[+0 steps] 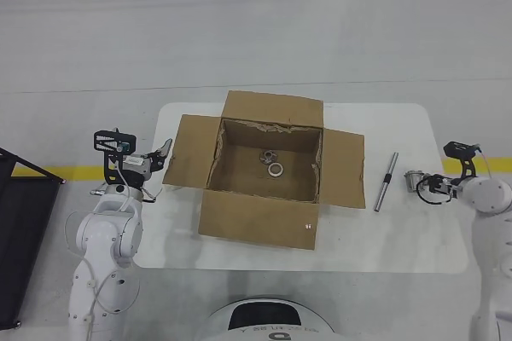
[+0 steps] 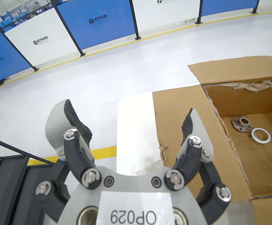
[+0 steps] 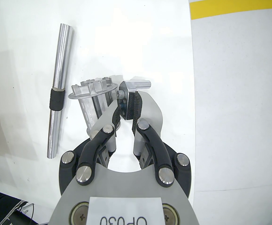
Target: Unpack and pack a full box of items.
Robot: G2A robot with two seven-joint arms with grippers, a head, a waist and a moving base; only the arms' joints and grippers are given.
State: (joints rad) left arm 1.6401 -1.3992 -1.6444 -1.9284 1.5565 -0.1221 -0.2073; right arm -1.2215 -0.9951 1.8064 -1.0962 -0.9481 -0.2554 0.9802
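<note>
Top view: open cardboard box (image 1: 256, 220) sits mid-table, all four flaps folded outward, on the white table (image 1: 392, 243). Two items lie on the box floor toward the far wall: a metal flange (image 1: 266, 157) with a raised hub, and a flat metal ring (image 1: 276, 170) just beside it on the near side; whether they touch cannot be told. Torn paper lines the far inner edge. Left gripper (image 1: 160, 157) is off the box's left flap, above the table's left edge. In the left wrist view its fingers (image 2: 78, 122) are spread wide with nothing between them, and the flange (image 2: 242, 124) and ring (image 2: 260, 136) show inside the box (image 2: 173, 108). Right of the box, on bare table, a polished metal rod (image 1: 386, 181) lies flat, running roughly near-to-far; a black band wraps it partway along. Beyond it toward the table's right edge a slotted metal cylinder (image 1: 414, 180) with a flanged end lies on its side. Right wrist view: right gripper (image 3: 127, 105) is closed down narrow on a small metal bracket (image 3: 124, 89) carrying a short stub pin, held just beside the cylinder (image 3: 93, 97), with the rod (image 3: 60, 71) on the cylinder's other side. Whether the bracket touches the table cannot be told.
</note>
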